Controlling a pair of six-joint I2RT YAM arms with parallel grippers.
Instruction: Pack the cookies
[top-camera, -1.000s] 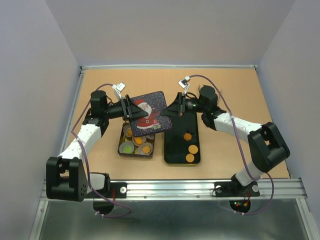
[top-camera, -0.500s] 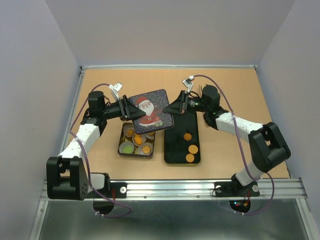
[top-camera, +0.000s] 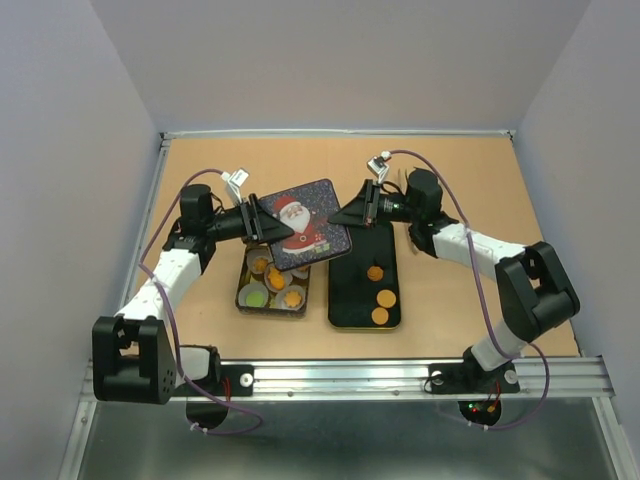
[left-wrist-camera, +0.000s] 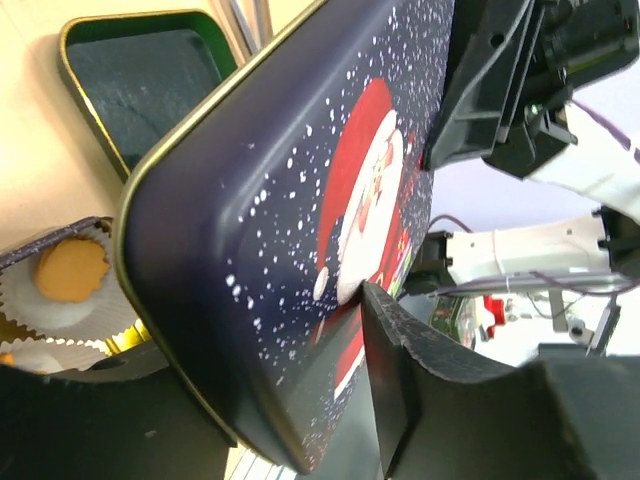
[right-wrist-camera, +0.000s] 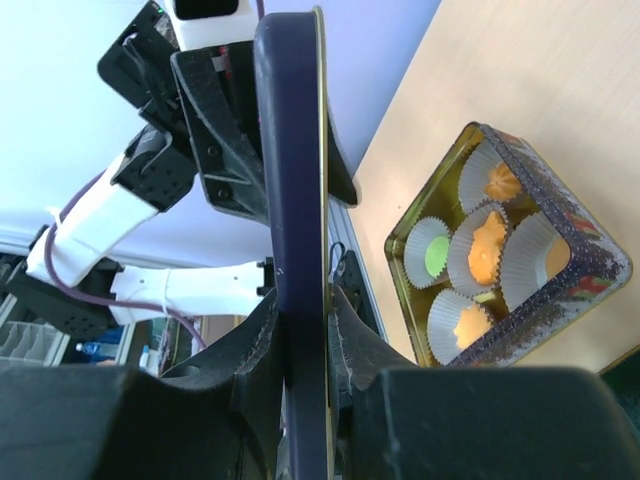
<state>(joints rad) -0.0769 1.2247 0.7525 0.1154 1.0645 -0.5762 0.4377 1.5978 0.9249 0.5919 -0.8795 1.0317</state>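
Observation:
My right gripper holds a dark blue Santa lid (top-camera: 303, 225) in the air over the far end of the open cookie tin (top-camera: 272, 286). My left gripper (top-camera: 262, 222) is opening around its left edge and my right gripper (top-camera: 346, 214) is shut on its right edge. In the left wrist view the lid (left-wrist-camera: 290, 200) fills the frame, with one finger (left-wrist-camera: 420, 380) pressed on Santa's picture. In the right wrist view the lid (right-wrist-camera: 297, 200) stands edge-on between my fingers (right-wrist-camera: 355, 340). The tin (right-wrist-camera: 600, 262) holds orange cookies (right-wrist-camera: 485, 247) and a green one (right-wrist-camera: 436, 256) in white paper cups. Three round orange cookies (top-camera: 385, 298) lie on the black tray (top-camera: 352, 290).
The black tray lies right of the tin, close beside it, and shows in the left wrist view (left-wrist-camera: 150, 90). A raised rim (top-camera: 340, 133) borders the brown table. A metal rail (top-camera: 350, 375) runs along the near edge.
The lid has shifted slightly back and to the right, carried by my right gripper. The tin, tray and cookies have not moved.

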